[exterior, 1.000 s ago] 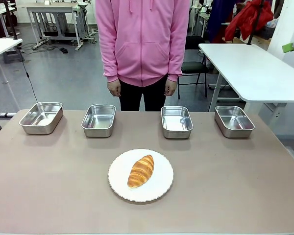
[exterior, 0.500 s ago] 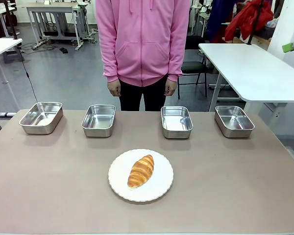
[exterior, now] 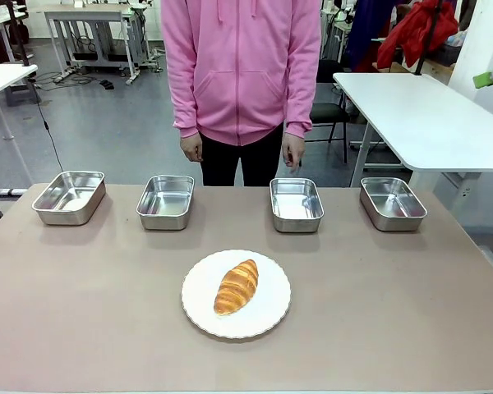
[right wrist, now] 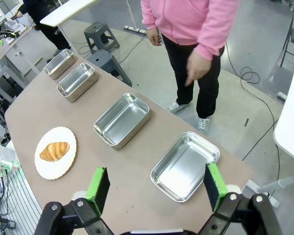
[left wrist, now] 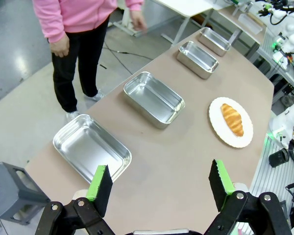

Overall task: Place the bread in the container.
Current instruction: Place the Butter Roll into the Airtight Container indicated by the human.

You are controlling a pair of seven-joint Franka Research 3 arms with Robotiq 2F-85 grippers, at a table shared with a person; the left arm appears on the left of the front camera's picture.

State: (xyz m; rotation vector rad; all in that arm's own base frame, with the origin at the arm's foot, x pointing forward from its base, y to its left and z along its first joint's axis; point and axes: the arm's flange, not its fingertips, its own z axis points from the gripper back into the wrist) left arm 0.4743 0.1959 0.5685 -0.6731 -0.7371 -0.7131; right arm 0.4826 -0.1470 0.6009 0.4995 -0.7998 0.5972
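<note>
Four empty steel trays (exterior: 69,197) stand in a row along the far side of the worktop (exterior: 411,320), and the bread (exterior: 237,286) lies on the white plate (exterior: 273,316) nearer the robot, well apart from all of them. The left claw (left wrist: 160,183) hangs wide open and empty above the left end, and the right claw (right wrist: 157,188) is just as wide and empty above the right end. The one change is the person's hand (exterior: 292,153) behind the third tray (exterior: 297,203): it has lifted slightly, perhaps to point out that tray as the target.
</note>
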